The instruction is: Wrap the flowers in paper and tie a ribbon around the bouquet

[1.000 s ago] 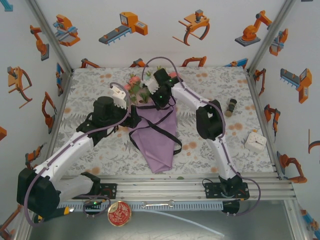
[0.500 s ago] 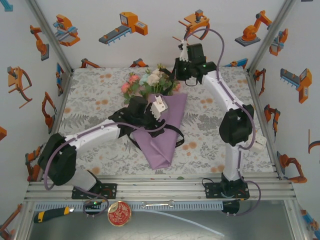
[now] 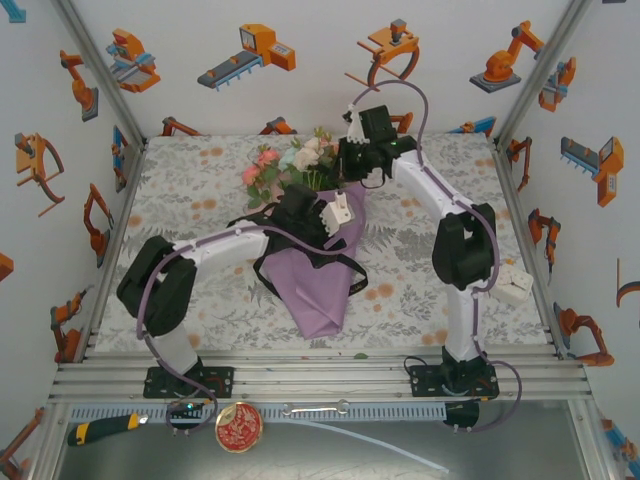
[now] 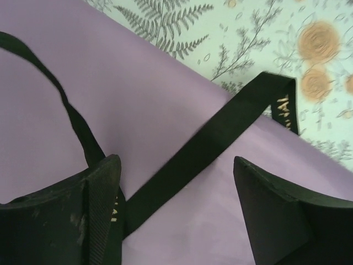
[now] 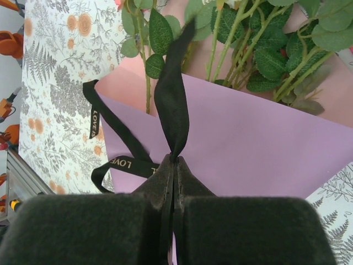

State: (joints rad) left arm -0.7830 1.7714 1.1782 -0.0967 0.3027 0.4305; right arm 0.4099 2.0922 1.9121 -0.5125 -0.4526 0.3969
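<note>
Bouquet (image 3: 312, 250) mid-table from above, flowers (image 3: 295, 160) toward the far wall, lilac paper (image 3: 318, 295) tapering toward the arm bases. Black ribbon (image 3: 357, 275) looped loosely across the paper. Over the upper part of the wrap, left gripper (image 3: 338, 213); just beside the stems, right gripper (image 3: 350, 170).

Left wrist: jaws spread wide. Holds nothing. One ribbon strand slanting between them over the purple sheet, its lettered end out on the tablecloth (image 4: 259, 33).

Right wrist: jaws clenched on a fold of ribbon, pinched strand rising toward the leaves, lettered loops slack beside the paper.

Shows no knot yet. Likely trouble: limp ribbon dragged off the paper by a one-sided pull; bouquet skidding along with it; unheld paper springing apart; loose strand missed by the spread jaws.
</note>
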